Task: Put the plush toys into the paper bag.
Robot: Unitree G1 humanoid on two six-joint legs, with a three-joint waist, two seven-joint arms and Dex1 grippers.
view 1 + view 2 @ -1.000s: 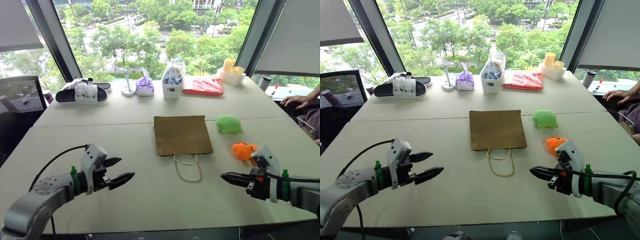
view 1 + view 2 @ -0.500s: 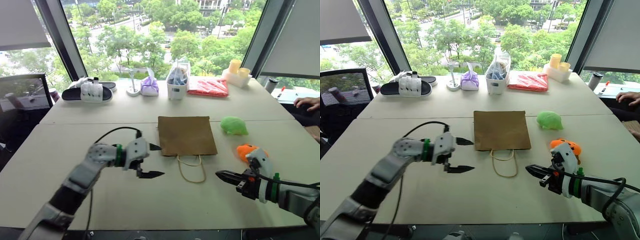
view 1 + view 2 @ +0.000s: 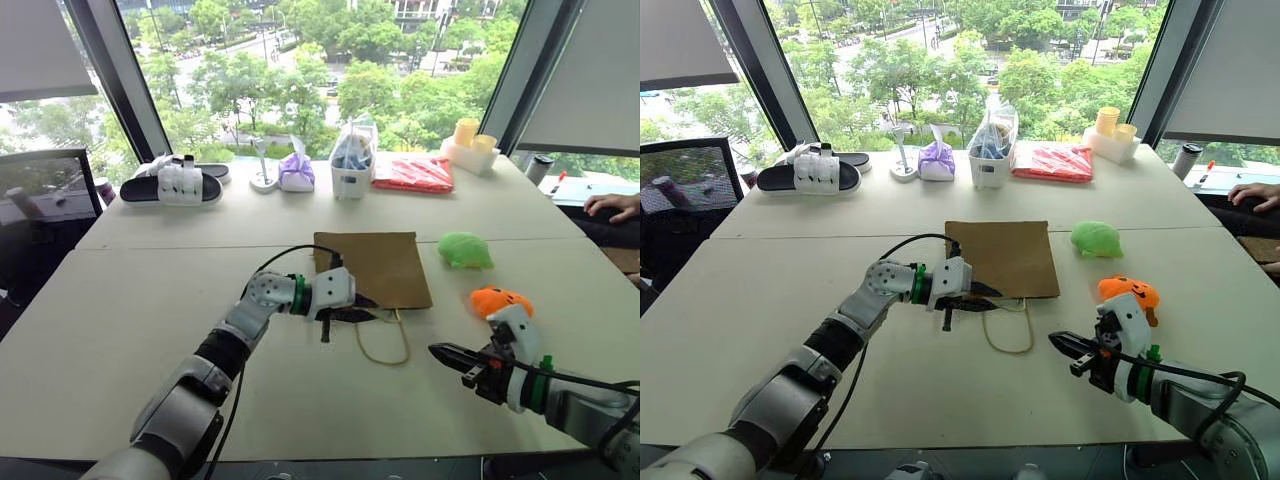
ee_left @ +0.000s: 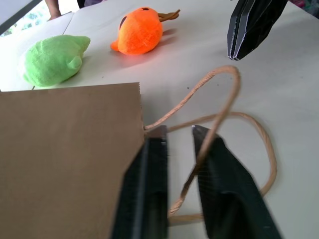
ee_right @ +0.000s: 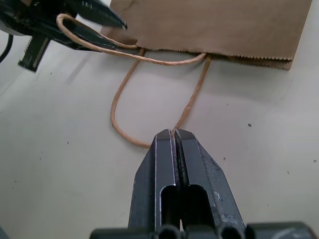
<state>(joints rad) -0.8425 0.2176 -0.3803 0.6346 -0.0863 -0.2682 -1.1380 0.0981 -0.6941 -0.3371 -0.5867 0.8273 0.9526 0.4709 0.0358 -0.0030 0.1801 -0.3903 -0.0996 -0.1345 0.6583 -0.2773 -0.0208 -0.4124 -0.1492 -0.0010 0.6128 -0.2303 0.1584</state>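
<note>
The brown paper bag (image 3: 375, 265) lies flat mid-table, its cord handles (image 3: 385, 345) trailing toward me. My left gripper (image 3: 362, 305) sits at the bag's open edge. In the left wrist view its fingers (image 4: 154, 164) have closed in on one cord handle (image 4: 219, 107), which runs between them and arches up. The orange plush toy (image 3: 497, 298) and the green one (image 3: 464, 250) lie to the right of the bag. My right gripper (image 3: 435, 350) hovers shut and empty just in front of the orange toy, pointing at the handle loop (image 5: 149, 99).
Along the far edge stand a black-and-white slipper (image 3: 170, 185), a purple cloth bundle (image 3: 293, 172), a white cup holding a clear plastic bag (image 3: 350, 165), a red packet (image 3: 410, 172) and yellow cups (image 3: 468, 140). A person's hand (image 3: 612, 203) rests at the right edge.
My left arm swung right and forward from the near left of the table to the bag's handle end, and its gripper went from open to nearly closed on the cord. The right gripper barely moved.
</note>
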